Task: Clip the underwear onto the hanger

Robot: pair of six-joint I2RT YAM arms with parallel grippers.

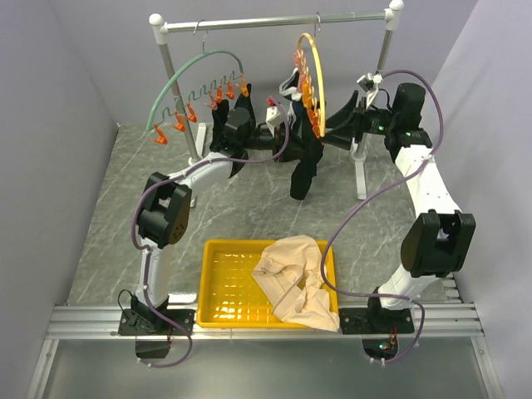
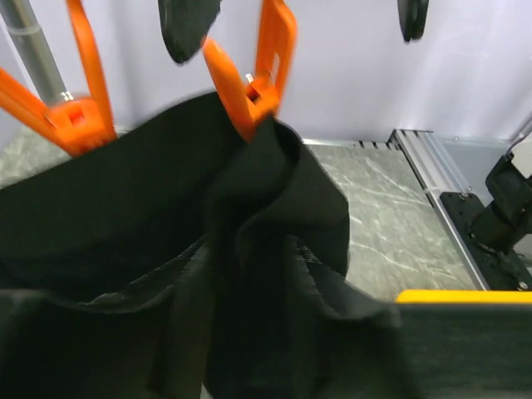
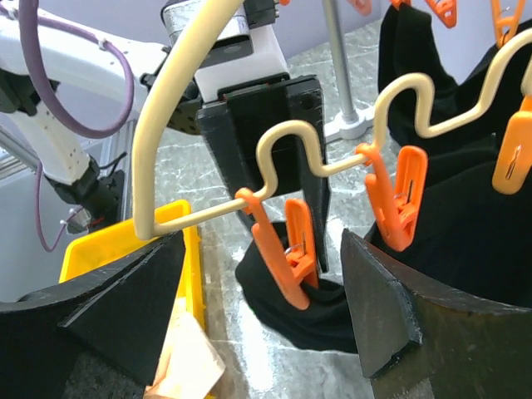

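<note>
See underwear [image 2: 125, 208] pinched in orange clip [image 2: 245, 100] on hanger [image 3: 145, 166]; left hand [image 2: 299, 25] part open around that clip, right hand [image 3: 258, 307] wide, neither gripping anything

The bench [image 1: 125, 216] is a grey, marble-veined surface with pale walls at its left, right and back. A yellow tray [image 1: 218, 249] lies flat on its near part, roughly centred from left to right. A beige garment [image 1: 291, 274] fills the tray's right half and spills over its near right corner. Further back a clothes rack [image 1: 274, 22] stands on the bench; its white right foot [image 1: 361, 179] shows, and the left one is hidden. An aluminium rail [image 1: 274, 320] runs along the near edge.
</note>
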